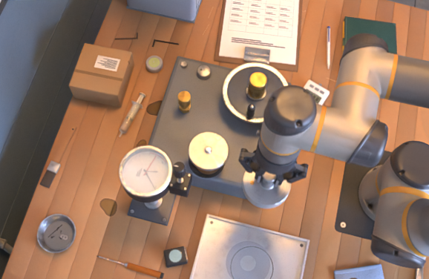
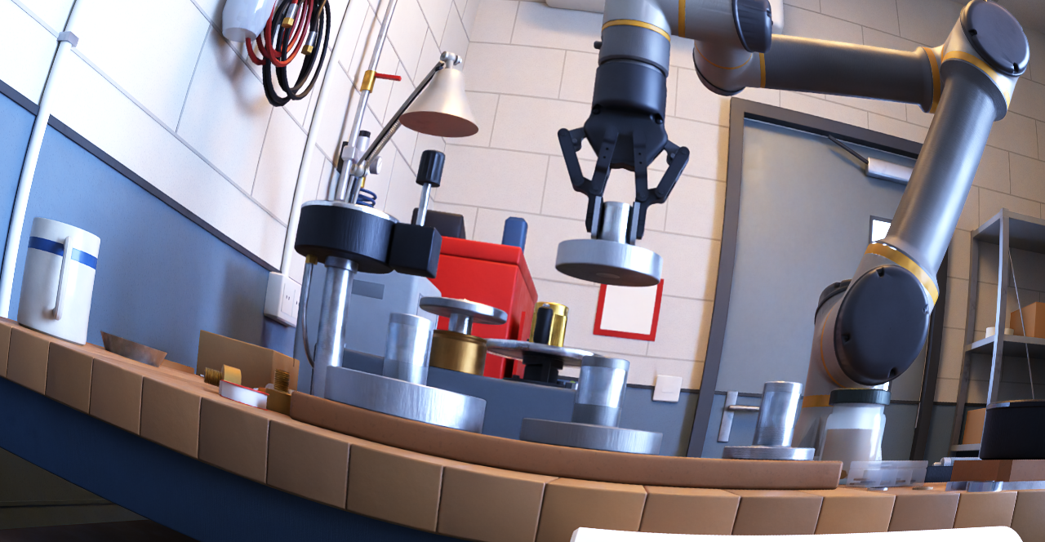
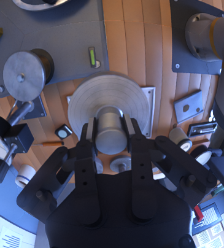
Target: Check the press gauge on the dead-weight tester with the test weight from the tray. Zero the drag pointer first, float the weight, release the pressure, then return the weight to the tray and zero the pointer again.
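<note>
My gripper [image 2: 620, 223] [image 3: 110, 132] [image 1: 267, 177] carries the test weight [image 2: 609, 260] [image 3: 109, 104] [image 1: 266, 190], a steel disc with a central stub that I grip. I hold it in the air over the front right corner of the grey dead-weight tester [image 1: 210, 118], between the tester and the metal tray [image 1: 251, 252] [image 3: 147, 107]. The tester's piston pan [image 1: 208, 151] [image 2: 462, 312] [image 3: 21, 75] is bare. The round press gauge [image 1: 145, 171] stands at the tester's front left, with the black drag-pointer knob [image 1: 179, 170] [image 2: 430, 166] beside it. A handwheel [image 1: 252, 92] and brass knob [image 1: 184, 100] sit on the tester.
The arm's base [image 1: 399, 207] stands on a dark plate to the right. A clipboard [image 1: 260, 29] lies behind the tester and a cardboard box [image 1: 101, 74] at the left. Spare weights [image 2: 405, 393] [image 2: 592, 422] stand along the bench's front, and a screwdriver [image 1: 134, 265] and a small dish [image 1: 56, 233] lie front left.
</note>
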### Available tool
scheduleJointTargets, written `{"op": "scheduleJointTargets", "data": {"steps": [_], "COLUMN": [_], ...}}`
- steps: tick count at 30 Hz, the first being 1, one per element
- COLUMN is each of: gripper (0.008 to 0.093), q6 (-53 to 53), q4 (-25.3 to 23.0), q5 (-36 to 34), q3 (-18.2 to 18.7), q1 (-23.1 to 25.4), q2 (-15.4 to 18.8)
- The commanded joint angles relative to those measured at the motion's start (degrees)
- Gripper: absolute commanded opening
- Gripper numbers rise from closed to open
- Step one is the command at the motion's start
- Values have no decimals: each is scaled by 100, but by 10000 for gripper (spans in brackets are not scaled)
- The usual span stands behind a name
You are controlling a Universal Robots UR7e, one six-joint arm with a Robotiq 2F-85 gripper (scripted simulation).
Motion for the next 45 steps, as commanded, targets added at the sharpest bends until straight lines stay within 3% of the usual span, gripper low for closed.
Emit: {"op": "scheduleJointTargets", "data": {"steps": [1, 11, 22, 31, 39, 45], "gripper": [80, 80, 80, 80, 80, 80], "q6": [160, 1922, 2168, 2175, 2177, 2178], "q4": [-47, -352, -472, -1424, -2828, -3519], "q5": [15, 9, 5, 8, 8, 8], "q3": [-51, -513, -545, 148, 913, 1195], "q1": [178, 1941, 2175, 2186, 2190, 2191], "q2": [39, 807, 954, 1228, 1860, 2255]}}
